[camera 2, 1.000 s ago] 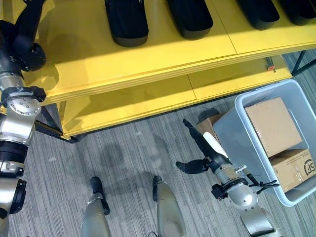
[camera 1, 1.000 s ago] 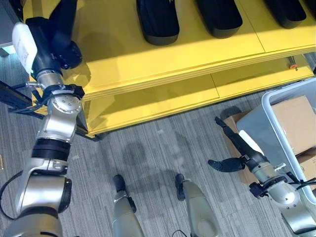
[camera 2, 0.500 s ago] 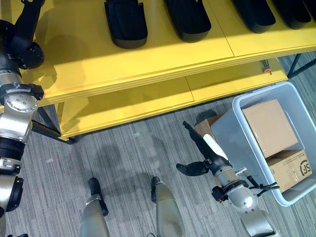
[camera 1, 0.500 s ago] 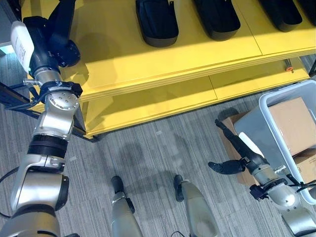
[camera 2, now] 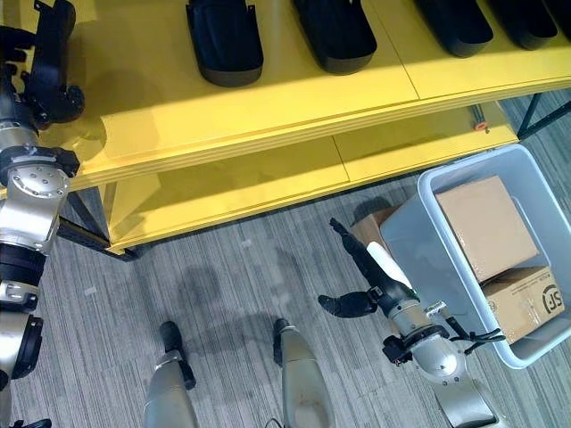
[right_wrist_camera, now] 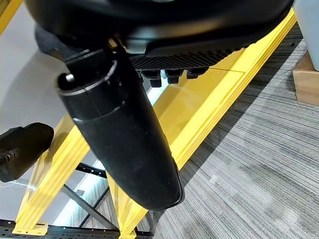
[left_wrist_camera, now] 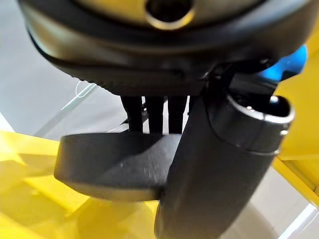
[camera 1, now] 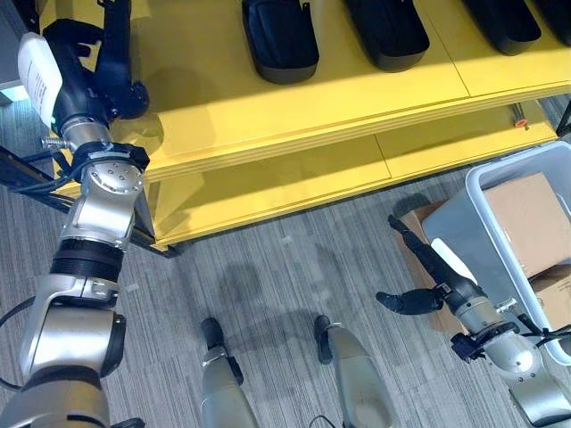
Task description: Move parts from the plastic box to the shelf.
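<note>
My left hand point(camera 1: 82, 89) is raised to the far left end of the yellow shelf point(camera 1: 268, 116). It is loosening its hold on a long black part point(camera 1: 114, 45) that stands almost on end over the top board. In the left wrist view the thumb point(left_wrist_camera: 219, 164) and fingers are loosening from that black part point(left_wrist_camera: 109, 164). My right hand point(camera 1: 428, 263) hangs low over the carpet, open and holding nothing, with straight fingers and its thumb point(right_wrist_camera: 119, 129) spread. It is just left of the grey plastic box point(camera 2: 419, 232).
Several black parts point(camera 1: 281, 40) lie in a row on the shelf's top board. The plastic box holds two cardboard cartons point(camera 2: 486, 223), and another carton point(camera 1: 417, 221) sits on the floor against it. A small orange-tipped item point(camera 1: 518, 116) lies on the lower board point(camera 1: 268, 187).
The left hand has tipped the black part more upright, so its far end now shows. The right hand has stayed in place. The camera has shifted slightly.
</note>
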